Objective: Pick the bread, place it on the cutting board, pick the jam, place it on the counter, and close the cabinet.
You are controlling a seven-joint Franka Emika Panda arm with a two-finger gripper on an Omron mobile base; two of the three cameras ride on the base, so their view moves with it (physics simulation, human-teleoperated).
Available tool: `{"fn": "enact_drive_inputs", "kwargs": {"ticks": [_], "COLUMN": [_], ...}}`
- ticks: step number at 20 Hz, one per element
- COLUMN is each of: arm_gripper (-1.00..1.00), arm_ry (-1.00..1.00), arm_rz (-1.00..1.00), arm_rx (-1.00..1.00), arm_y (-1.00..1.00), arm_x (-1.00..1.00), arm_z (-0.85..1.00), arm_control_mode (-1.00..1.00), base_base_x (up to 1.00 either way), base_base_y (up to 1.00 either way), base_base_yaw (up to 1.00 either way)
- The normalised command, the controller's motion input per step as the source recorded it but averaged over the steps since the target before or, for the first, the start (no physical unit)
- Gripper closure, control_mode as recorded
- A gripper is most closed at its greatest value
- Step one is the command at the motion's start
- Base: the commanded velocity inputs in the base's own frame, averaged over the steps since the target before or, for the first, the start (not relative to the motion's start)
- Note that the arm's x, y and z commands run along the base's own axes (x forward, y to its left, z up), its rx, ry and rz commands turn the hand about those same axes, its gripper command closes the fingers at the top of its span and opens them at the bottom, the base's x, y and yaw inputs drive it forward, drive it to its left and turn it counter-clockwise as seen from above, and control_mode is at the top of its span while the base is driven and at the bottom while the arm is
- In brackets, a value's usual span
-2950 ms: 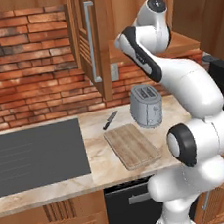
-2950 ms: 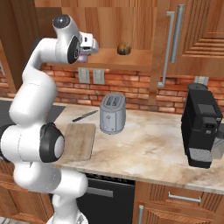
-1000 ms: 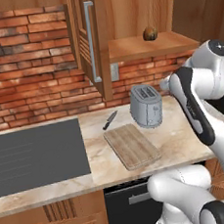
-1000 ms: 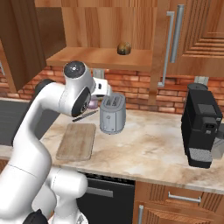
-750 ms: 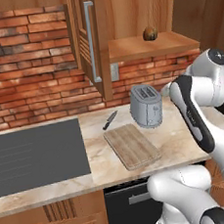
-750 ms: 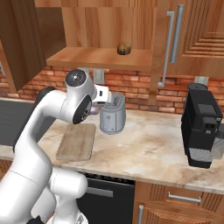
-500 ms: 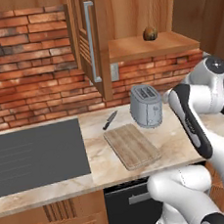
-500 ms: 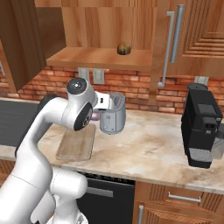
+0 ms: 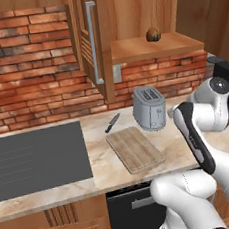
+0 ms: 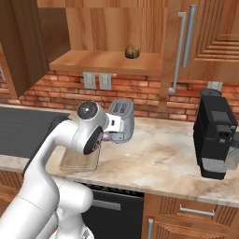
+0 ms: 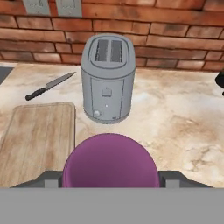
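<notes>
One jam [image 11: 110, 160] jar clamped in the gripper [image 10: 111, 136]; its axis lies along the fingers.

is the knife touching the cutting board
Apart. The hand view shows bare counter between the knife and the cutting board's far edge.

Bread [image 9: 152, 34] sits on the open cabinet [image 9: 94, 43] shelf at about 1 o'clock — small dark roll, alone on the wood. Cabinet door stands open, its long silver handle at 12 o'clock. Counter [image 9: 105, 170] runs across the middle; dark cooktop [image 9: 37, 159] at 9 o'clock. Cutting board [image 9: 135, 149] lies flat near centre, bare. Knife [image 9: 112, 122] just beyond the board's far left corner — apart from it. Toaster [image 9: 149, 108] at the board's 1 o'clock, close but not touching. White arm [image 9: 203, 121] bends in from 4 o'clock, right of the toaster; gripper hidden behind it.
</notes>
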Motion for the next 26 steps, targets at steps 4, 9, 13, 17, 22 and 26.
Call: {"fn": "enact_drive_inputs", "kwargs": {"ticks": [4,9,13,17,22,26], "arm_gripper": [1.00,1.00,1.00,1.00,1.00,1.00], "arm_ry": [0.00,0.00,0.00,0.00,0.00,0.00], "arm_rz": [-0.02,-0.02,-0.01,0.00,-0.02,-0.04], "arm_rx": [0.00,0.00,-0.01,-0.04,-0.03,-0.02], "arm_y": [-0.22,-0.16,-0.10,-0.03,0.00,0.00], "arm_x": [0.00,0.00,0.00,0.00,0.00,0.04], "arm_z": [-0.49,-0.39,-0.34,-0.37,-0.29,-0.16], "arm_control_mode": [-1.00,-1.00,-1.00,-1.00,-1.00,-1.00], "base_base_x": [0.00,0.00,0.00,0.00,0.00,0.00], "base_base_y": [0.00,0.00,0.00,0.00,0.00,0.00], "base_base_yaw": [0.00,0.00,0.00,0.00,0.00,0.00]}}
